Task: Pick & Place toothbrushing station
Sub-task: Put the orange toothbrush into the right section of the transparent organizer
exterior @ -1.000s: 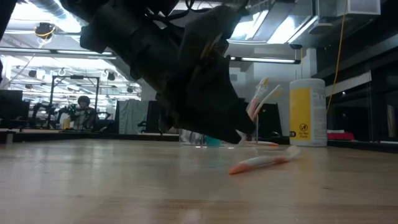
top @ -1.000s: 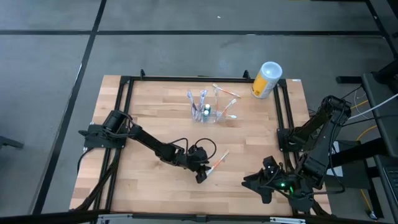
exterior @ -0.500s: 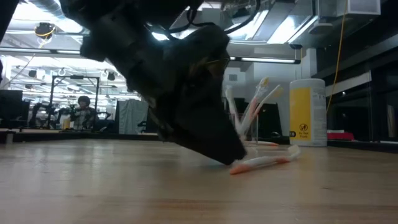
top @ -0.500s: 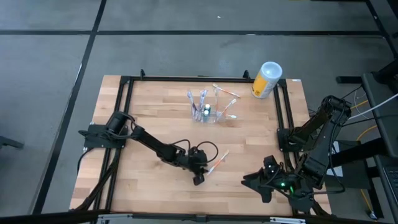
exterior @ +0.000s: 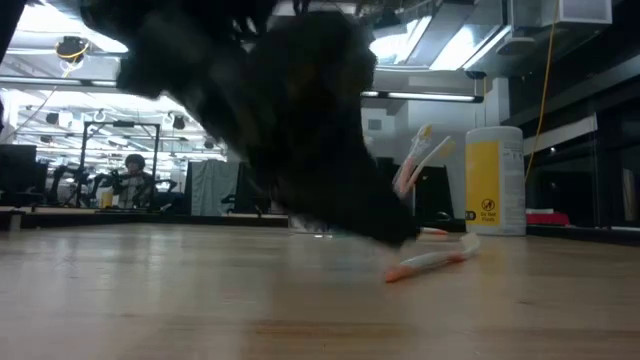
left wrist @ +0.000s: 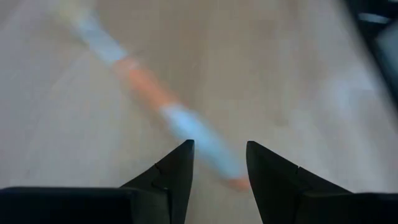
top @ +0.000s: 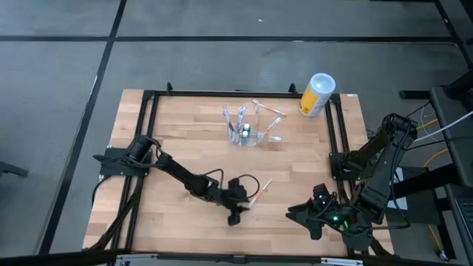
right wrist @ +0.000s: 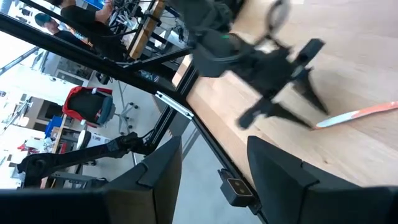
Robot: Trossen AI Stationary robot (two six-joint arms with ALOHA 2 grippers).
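Observation:
An orange-and-white toothbrush point(top: 260, 192) lies flat on the wooden table, toward the near edge. My left gripper point(top: 238, 214) is low at the brush's near end, slanting down. It is open, and the brush's end point(left wrist: 233, 180) lies between its fingers point(left wrist: 177, 165). No touch shows. The clear toothbrushing station point(top: 247, 131) stands at the far middle with several brushes leaning in it. My right gripper point(top: 301, 214) waits open at the near right, above the table, looking at the left gripper point(right wrist: 292, 81).
A yellow canister with a white lid point(top: 316, 94) stands at the far right corner. Black rails point(top: 151, 103) frame the table's left, far and right sides. A cable loops over the left wrist point(top: 244, 181). A person point(exterior: 130, 180) sits far behind the table.
My left gripper has sunk a little toward the table and the near edge, and has rolled about its own line. Its fingers now stand on either side of the toothbrush's near end. The toothbrush's near end has shifted a little to the right.

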